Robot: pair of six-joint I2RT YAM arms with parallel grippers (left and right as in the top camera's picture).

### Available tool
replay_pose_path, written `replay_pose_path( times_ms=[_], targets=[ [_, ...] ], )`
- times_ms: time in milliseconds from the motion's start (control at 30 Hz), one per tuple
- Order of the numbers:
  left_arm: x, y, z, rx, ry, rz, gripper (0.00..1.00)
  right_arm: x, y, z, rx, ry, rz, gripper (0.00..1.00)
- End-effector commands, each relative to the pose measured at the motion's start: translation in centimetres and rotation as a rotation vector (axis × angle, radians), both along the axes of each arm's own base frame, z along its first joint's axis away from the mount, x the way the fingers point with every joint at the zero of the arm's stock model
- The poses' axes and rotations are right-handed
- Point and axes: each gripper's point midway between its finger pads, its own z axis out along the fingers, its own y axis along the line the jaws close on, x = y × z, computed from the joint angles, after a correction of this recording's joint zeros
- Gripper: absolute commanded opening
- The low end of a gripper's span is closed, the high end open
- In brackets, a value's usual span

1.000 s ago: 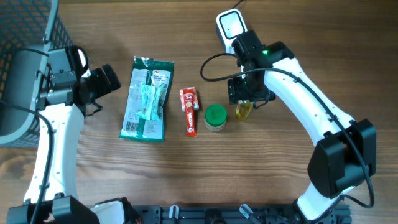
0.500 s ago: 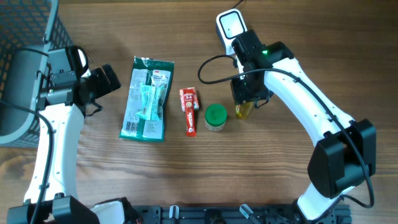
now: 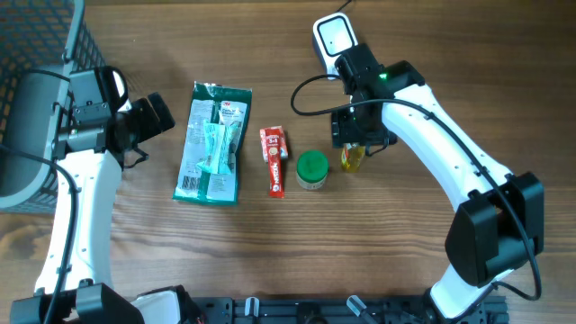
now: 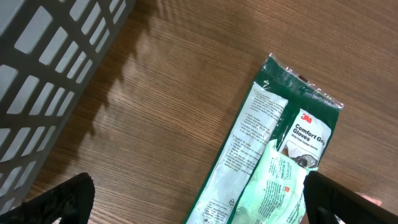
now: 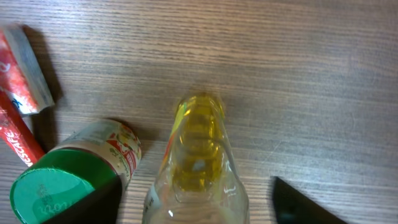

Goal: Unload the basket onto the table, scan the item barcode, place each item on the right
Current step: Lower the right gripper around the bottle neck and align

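Glossy clear bottle (image 5: 198,155) on matt wood-grain table (image 5: 311,74).

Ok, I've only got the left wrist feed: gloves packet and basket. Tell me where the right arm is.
Observer: The right gripper hangs over a small bottle of yellow liquid, at the right end of the row of items.
Operator: Say whether it has hold of it.
Observer: No. In the right wrist view the fingers stand on either side of the bottle with gaps showing. The jaws are open.
Operator: List what lies between that bottle and my gloves.
Observer: A green-lidded jar sits next to the bottle, then a red packet, then the gloves packet.
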Motion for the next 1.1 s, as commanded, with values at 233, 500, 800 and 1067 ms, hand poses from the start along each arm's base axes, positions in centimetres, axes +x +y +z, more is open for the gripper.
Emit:
replay_pose_path(
  times_ms=[233, 500, 800, 1067],
  targets=[
    [0.1, 0.2, 0.2, 0.01, -0.004, -0.005, 1.0, -1.1, -0.6, -1.3, -0.039, 0.047, -0.037, 0.68],
    [0.1, 0.2, 0.2, 0.01, -0.004, -0.005, 1.0, 0.0, -0.2, 1.3, -0.019, -0.004, -0.008, 0.72],
    [0.1, 0.2, 0.2, 0.01, -0.004, -0.005, 1.0, 0.6, 0.1, 6.6, 0.033, -0.11, -0.01, 0.38],
    [0.1, 0.2, 0.2, 0.01, -0.004, -0.005, 1.0, 0.3, -0.8, 9.9, 0.058, -0.175, -0.03, 0.08]
  ],
)
